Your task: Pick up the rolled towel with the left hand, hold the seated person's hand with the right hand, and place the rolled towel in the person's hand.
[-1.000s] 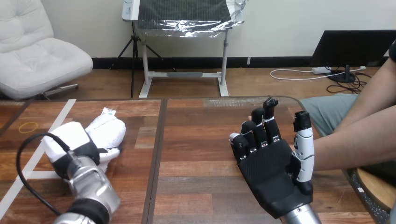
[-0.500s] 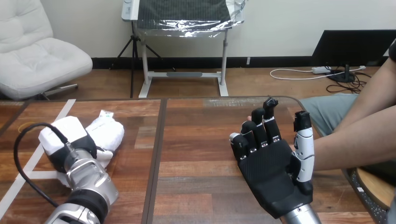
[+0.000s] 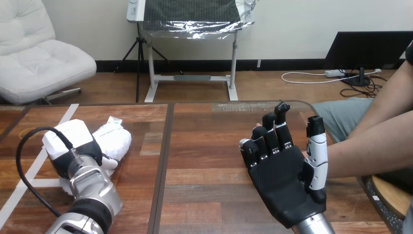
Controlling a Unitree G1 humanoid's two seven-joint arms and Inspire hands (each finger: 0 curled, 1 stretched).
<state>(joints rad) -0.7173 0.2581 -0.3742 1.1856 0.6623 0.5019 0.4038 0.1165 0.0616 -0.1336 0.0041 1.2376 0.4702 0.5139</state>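
Observation:
The white rolled towel lies on the wooden table at the left. My left hand sits over its near left end, white back up, with fingers curled against the towel's near side. My right hand stands at the right with its black palm facing me, its fingers upright and nearly straight. The person's forearm reaches in from the right and passes behind my right thumb. The person's hand is mostly hidden behind my palm, with one fingertip showing past it. I cannot tell whether they touch.
A yellow rubber band lies on the table at the far left, beside strips of white tape. A dark seam runs down the table between the two hands. A round stool edge shows at the lower right.
My left forearm has swung a little left and forward, and the towel has shifted slightly under the hand. The right hand and the person's arm have stayed still.

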